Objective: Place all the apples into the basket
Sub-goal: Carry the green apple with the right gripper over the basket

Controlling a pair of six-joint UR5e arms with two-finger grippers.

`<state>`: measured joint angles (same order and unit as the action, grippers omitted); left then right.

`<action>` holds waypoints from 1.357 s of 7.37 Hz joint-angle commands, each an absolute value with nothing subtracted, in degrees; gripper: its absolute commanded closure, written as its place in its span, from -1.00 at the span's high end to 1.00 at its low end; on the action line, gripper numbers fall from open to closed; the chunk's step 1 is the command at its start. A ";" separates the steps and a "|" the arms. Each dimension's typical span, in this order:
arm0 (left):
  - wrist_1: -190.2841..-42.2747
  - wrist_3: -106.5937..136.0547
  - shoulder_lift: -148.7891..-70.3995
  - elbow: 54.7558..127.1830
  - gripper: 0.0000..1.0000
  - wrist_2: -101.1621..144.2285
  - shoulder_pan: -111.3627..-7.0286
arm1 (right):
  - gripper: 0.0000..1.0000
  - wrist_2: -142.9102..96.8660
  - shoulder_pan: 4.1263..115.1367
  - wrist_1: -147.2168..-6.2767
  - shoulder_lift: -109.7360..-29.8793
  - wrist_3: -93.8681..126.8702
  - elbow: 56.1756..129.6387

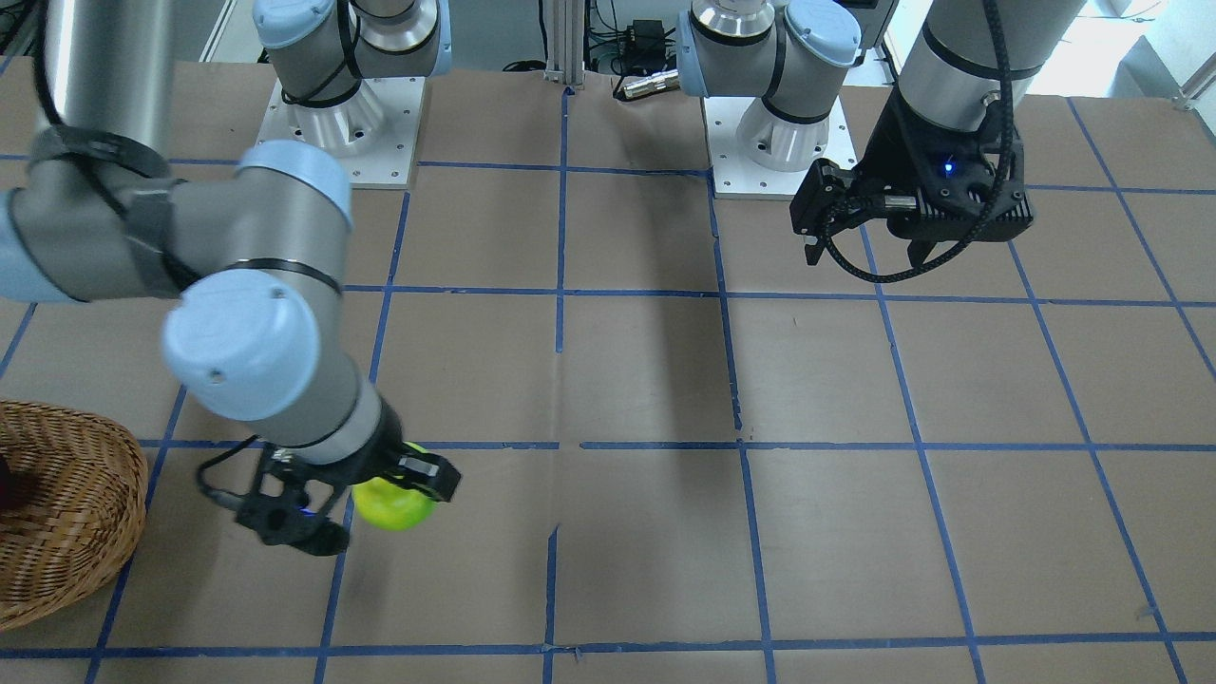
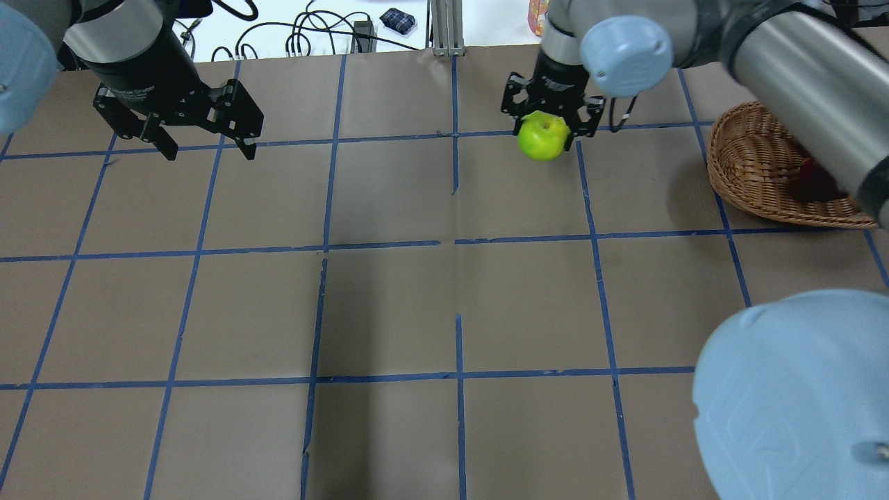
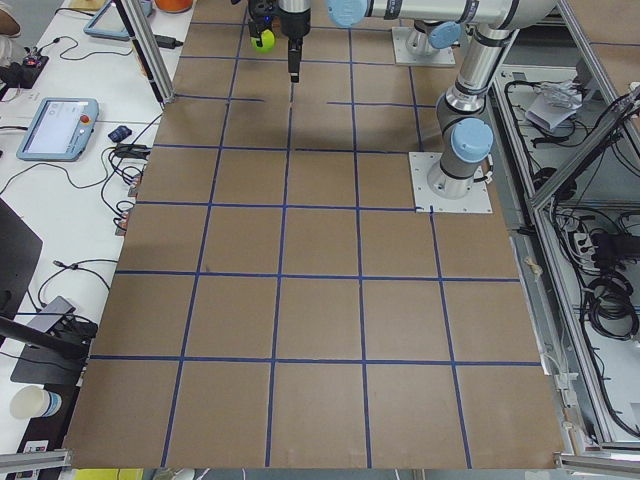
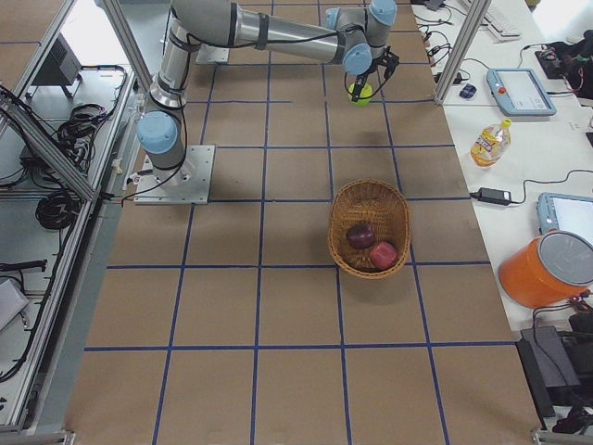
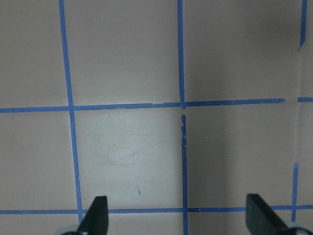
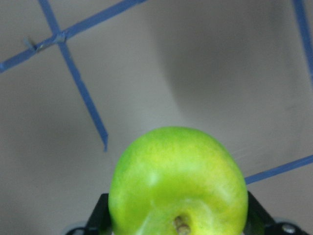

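Observation:
My right gripper (image 2: pixel 549 132) is shut on the yellow-green apple (image 2: pixel 543 137) and holds it above the table, left of the basket in the overhead view. The apple also shows in the front view (image 1: pixel 391 502) and fills the right wrist view (image 6: pixel 178 181), stem toward the camera. The wicker basket (image 4: pixel 345 199) holds the red apple (image 4: pixel 384 255) and the maroon apple (image 4: pixel 360 235). In the overhead view the basket (image 2: pixel 753 163) sits at the right, partly behind my right arm. My left gripper (image 2: pixel 205 146) is open and empty, hovering over the far left of the table.
The table is brown board with a grid of blue tape (image 2: pixel 455 239). The two arm bases (image 1: pixel 332 123) stand at the robot's side. Side benches with tablets, a bottle (image 4: pixel 488 141) and an orange container (image 4: pixel 551 269) lie beyond the table's edge.

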<state>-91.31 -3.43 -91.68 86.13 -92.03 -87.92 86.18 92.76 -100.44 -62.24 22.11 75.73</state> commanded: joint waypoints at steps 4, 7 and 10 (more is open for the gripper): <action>-91.32 -3.34 -91.58 86.13 1.00 -92.11 -87.98 | -1.00 96.94 71.49 -98.08 -62.41 -7.57 75.32; -91.32 -3.34 -91.32 86.04 1.00 -92.55 -87.89 | -1.00 97.03 64.78 -101.14 -58.99 -16.15 75.41; -91.32 -3.43 -91.32 86.04 1.00 -92.55 -87.80 | 1.00 96.85 64.69 -102.65 -56.95 -16.26 75.41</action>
